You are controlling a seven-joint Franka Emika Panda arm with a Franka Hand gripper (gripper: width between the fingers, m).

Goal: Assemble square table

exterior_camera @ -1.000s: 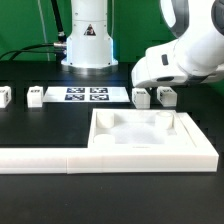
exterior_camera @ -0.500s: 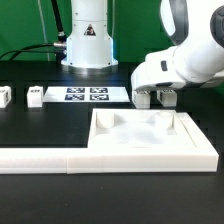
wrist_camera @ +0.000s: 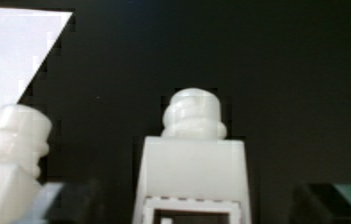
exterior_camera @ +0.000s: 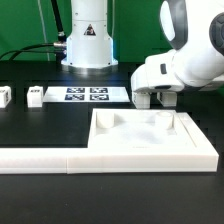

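**Gripper** (exterior_camera: 156,98): On the end of the arm (exterior_camera: 190,60), set down to the table (exterior_camera: 50,125) at about 2 o'clock in the exterior view, just past the 3 o'clock end of the marker board (exterior_camera: 85,95). The pincer is spread. In the wrist view its dark fingertips (wrist_camera: 341,197) stand on either side of one leg with a clear gap on each side, gripping nothing. It appears to be placed astride so that closing would catch the leg's flat sides.

**Leg** (wrist_camera: 193,165): A white block with a tag on its near face and a ribbed peg at its far end. It rests on the table, centred between the jaws.

**Neighbouring leg** (wrist_camera: 12,150): Same pattern, just beside the first and outside the jaws.

**Tabletop** (exterior_camera: 101,130): A square white tray at 5 o'clock in the exterior view, near the gripper but apart from it, with no leg fitted. It sits against the long white barrier (exterior_camera: 45,158), probably to keep it from sliding during fitting.

**Spare legs**: Two, one (exterior_camera: 4,96) at 9 o'clock and another (exterior_camera: 35,97) beside it, well clear of the gripper.
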